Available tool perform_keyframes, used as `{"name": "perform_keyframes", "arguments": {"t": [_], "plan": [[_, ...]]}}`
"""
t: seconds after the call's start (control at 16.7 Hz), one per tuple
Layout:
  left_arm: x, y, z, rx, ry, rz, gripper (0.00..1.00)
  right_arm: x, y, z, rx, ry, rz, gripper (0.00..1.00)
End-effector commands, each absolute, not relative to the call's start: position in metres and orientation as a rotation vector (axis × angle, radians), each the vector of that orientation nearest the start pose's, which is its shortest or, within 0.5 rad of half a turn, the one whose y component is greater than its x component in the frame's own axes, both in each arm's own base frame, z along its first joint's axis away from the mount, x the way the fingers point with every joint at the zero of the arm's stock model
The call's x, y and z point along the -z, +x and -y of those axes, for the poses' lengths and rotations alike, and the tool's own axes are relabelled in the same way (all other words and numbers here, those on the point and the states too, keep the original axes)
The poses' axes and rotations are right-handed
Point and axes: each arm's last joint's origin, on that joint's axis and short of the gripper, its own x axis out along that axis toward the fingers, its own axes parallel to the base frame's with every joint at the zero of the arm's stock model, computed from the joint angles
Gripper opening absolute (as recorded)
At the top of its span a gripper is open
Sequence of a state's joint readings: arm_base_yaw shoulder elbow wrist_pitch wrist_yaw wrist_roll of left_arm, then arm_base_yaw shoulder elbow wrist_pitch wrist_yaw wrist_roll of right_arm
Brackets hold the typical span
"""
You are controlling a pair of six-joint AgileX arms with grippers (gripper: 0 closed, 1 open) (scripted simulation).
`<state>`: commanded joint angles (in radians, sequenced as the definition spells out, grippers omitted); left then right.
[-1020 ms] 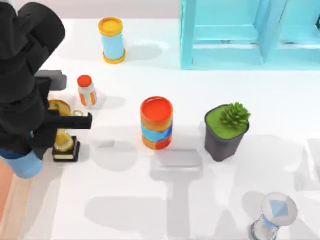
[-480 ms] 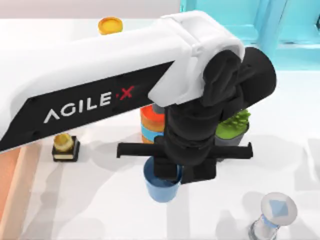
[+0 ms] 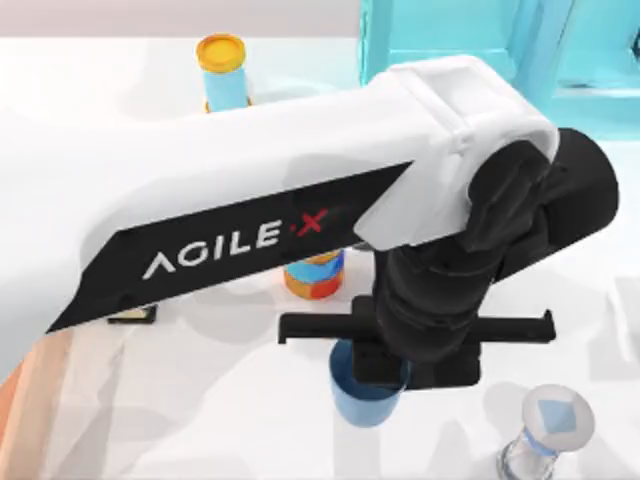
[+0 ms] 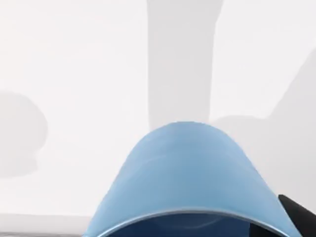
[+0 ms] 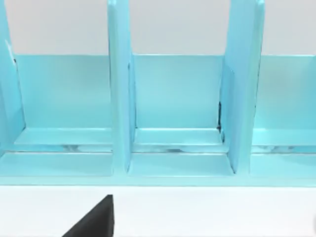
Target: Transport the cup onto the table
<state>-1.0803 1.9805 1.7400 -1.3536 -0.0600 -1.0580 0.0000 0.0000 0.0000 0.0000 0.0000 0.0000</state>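
Observation:
My left arm reaches across the top view from the left. Its black gripper (image 3: 378, 372) is shut on the rim of the cup (image 3: 366, 402), a small plain blue tumbler. The cup hangs over the white table (image 3: 200, 410), in front of the striped can (image 3: 312, 278) and towards the front middle. In the left wrist view the cup (image 4: 185, 177) is close up with bare tabletop (image 4: 74, 59) beyond it. I cannot tell whether its base touches the table. A black part of my right gripper (image 5: 94, 221) faces the cyan shelf unit (image 5: 173, 108).
The cyan shelf unit (image 3: 600, 50) stands at the back right. A pale-blue cylinder with yellow ends (image 3: 224, 68) is at the back left. An hourglass-like item (image 3: 548, 430) sits at the front right, close to the cup. The pink bin's edge (image 3: 10, 415) lies at the far left.
My left arm has swung from the left edge across the table to the right, carrying the blue cup, and now covers the trophy, the small bottle and the plant.

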Motion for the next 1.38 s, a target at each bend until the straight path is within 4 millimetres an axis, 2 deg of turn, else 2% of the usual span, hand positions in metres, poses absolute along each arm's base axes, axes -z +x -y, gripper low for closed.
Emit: {"name": "perform_keyframes", "arguments": {"t": [0.18, 0.48, 0.78, 1.38], "plan": [[-0.227, 0.187, 0.331, -0.025, 0.050, -1.526, 0.00, -0.160, 0.106, 0.001, 0.000, 0.000, 0.000, 1.00], [-0.184, 0.187, 0.324, -0.026, 0.054, -1.526, 0.00, -0.160, 0.106, 0.001, 0.000, 0.000, 0.000, 1.00], [-0.180, 0.186, 0.323, -0.024, 0.056, -1.526, 0.00, -0.160, 0.106, 0.001, 0.000, 0.000, 0.000, 1.00], [-0.180, 0.186, 0.323, -0.024, 0.056, -1.526, 0.75, -0.160, 0.106, 0.001, 0.000, 0.000, 0.000, 1.00]]}}
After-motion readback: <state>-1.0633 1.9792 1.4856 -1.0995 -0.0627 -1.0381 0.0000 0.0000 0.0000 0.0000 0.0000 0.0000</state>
